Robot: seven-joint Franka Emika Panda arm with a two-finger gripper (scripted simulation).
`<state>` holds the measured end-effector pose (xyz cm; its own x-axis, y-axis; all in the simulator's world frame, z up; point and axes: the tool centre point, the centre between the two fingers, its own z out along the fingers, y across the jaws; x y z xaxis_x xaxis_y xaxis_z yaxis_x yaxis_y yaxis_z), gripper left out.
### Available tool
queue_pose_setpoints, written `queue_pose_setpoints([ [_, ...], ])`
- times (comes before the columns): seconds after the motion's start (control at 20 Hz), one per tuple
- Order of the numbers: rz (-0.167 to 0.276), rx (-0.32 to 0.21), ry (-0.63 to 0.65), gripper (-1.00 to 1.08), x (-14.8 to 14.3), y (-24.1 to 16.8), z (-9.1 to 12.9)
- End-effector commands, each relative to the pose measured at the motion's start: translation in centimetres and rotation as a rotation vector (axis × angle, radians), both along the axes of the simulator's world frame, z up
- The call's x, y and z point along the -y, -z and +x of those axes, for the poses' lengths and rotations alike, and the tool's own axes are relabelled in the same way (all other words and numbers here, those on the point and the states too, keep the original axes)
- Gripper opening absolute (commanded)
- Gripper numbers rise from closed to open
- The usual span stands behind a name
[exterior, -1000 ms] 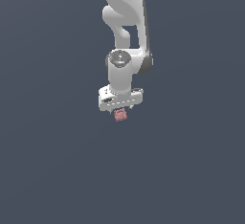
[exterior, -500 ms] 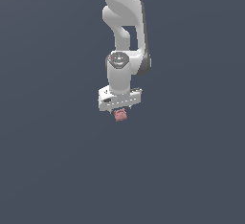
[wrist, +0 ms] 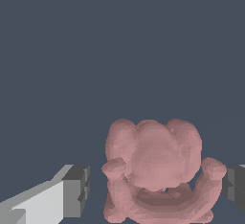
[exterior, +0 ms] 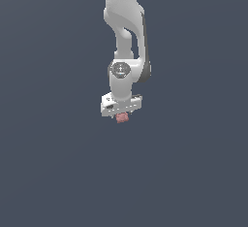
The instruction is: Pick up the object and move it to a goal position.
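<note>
The object is a small lumpy pinkish-red blob on the dark grey floor, right under the white hand in the exterior view. In the wrist view the object fills the space between my two fingers. My gripper is open and straddles it. One grey finger pad stands a small gap away from the blob; the other pad is at its opposite side, touching or nearly touching. The gripper holds nothing.
The flat dark grey floor spreads all around. The white arm rises straight above the hand. No other object and no goal marker shows in either view.
The arm has come down a little, bringing the hand lower over the blob. The blob has stayed in place.
</note>
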<state>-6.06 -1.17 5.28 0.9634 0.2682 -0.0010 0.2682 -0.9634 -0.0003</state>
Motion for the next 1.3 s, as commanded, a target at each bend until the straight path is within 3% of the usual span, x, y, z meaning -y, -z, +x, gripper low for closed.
queue_pose_setpoints([
  [0.0, 0.000, 0.001, 0.000, 1.00, 0.0, 0.9, 0.0],
  [0.2, 0.000, 0.001, -0.001, 1.00, 0.0, 1.3, 0.1],
  [0.25, 0.000, 0.001, -0.001, -1.00, 0.0, 1.3, 0.1],
  [0.85, 0.000, 0.003, -0.001, -1.00, 0.1, 1.1, 0.1],
  [1.25, 0.000, 0.002, -0.001, -1.00, 2.9, -1.5, 0.9],
])
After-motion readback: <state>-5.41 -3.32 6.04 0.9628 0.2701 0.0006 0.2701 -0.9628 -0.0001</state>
